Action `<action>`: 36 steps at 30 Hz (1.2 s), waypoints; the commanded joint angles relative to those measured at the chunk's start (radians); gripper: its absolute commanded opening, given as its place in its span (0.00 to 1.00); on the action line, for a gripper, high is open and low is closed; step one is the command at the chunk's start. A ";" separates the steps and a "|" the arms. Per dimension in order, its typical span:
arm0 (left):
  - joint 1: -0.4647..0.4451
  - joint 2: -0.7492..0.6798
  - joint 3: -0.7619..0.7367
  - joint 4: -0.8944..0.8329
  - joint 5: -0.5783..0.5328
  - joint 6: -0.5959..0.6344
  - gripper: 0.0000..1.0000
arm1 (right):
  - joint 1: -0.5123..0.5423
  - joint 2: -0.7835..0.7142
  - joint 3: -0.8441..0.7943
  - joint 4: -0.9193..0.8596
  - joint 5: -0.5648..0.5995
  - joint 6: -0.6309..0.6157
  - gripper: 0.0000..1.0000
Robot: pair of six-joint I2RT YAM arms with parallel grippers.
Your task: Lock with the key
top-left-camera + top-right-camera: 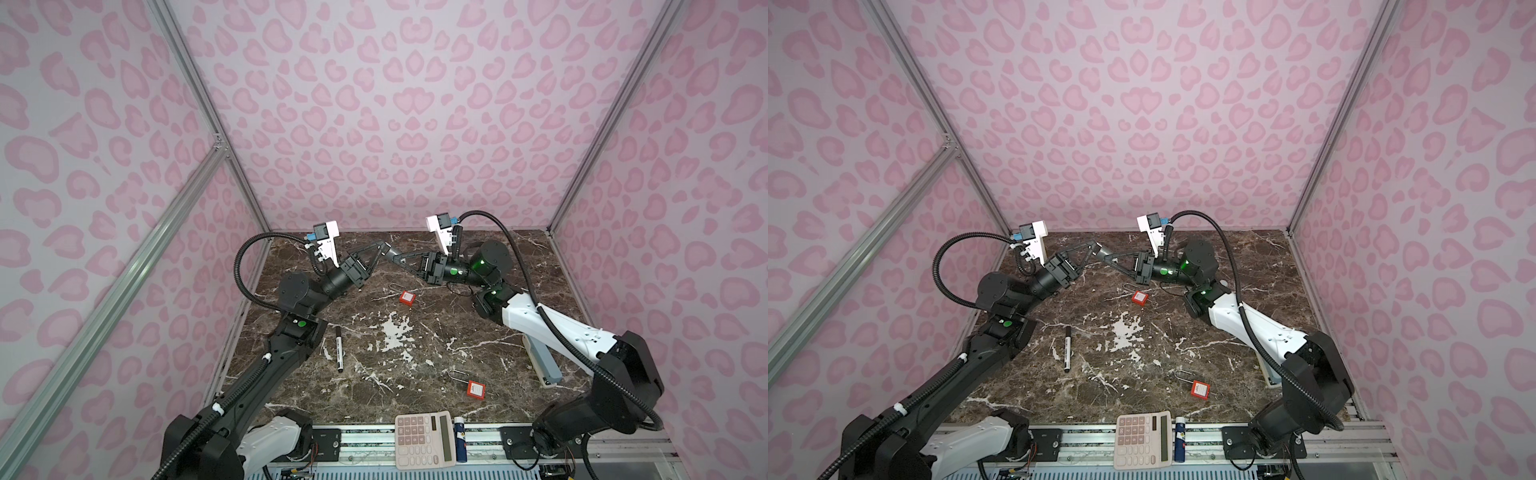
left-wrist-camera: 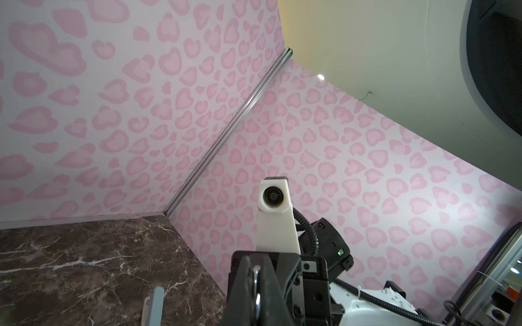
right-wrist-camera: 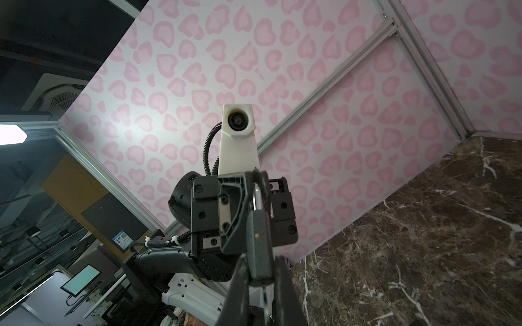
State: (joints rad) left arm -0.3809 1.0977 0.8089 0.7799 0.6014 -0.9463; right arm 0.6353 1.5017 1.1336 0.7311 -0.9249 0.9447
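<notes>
Left gripper and right gripper are meeting tip to tip over the table, upper centre in both top views. Right jaws are pinching the grey padlock body; left jaws are clamping its shackle. Red padlock is lying just below them, second red padlock lower right. Key: cannot tell.

I count three locks: two red square padlocks and one dark grey metal padlock. There is also one black marker pen, one pale pink calculator, one blue-and-white tube and one grey-and-white stapler.
</notes>
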 commanded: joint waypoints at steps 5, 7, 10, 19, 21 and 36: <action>0.031 -0.002 -0.020 -0.033 0.090 -0.030 0.04 | 0.009 -0.029 -0.010 -0.031 -0.003 -0.097 0.19; 0.031 -0.001 -0.023 -0.028 0.084 -0.038 0.04 | 0.007 -0.031 -0.018 -0.035 -0.008 -0.099 0.32; 0.036 -0.010 -0.021 -0.036 0.078 -0.039 0.04 | -0.001 -0.048 -0.036 -0.054 -0.005 -0.111 0.38; 0.045 -0.013 -0.021 -0.034 0.077 -0.049 0.04 | -0.019 -0.090 -0.092 -0.089 0.010 -0.146 0.38; 0.045 -0.012 -0.019 -0.032 0.078 -0.053 0.04 | -0.020 -0.085 -0.099 -0.082 0.009 -0.140 0.35; 0.044 -0.010 -0.022 -0.031 0.084 -0.058 0.04 | -0.010 -0.002 -0.109 0.106 -0.020 -0.037 0.12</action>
State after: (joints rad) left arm -0.3359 1.0882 0.7891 0.7124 0.6796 -1.0016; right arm 0.6205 1.4925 1.0267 0.7658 -0.9360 0.8829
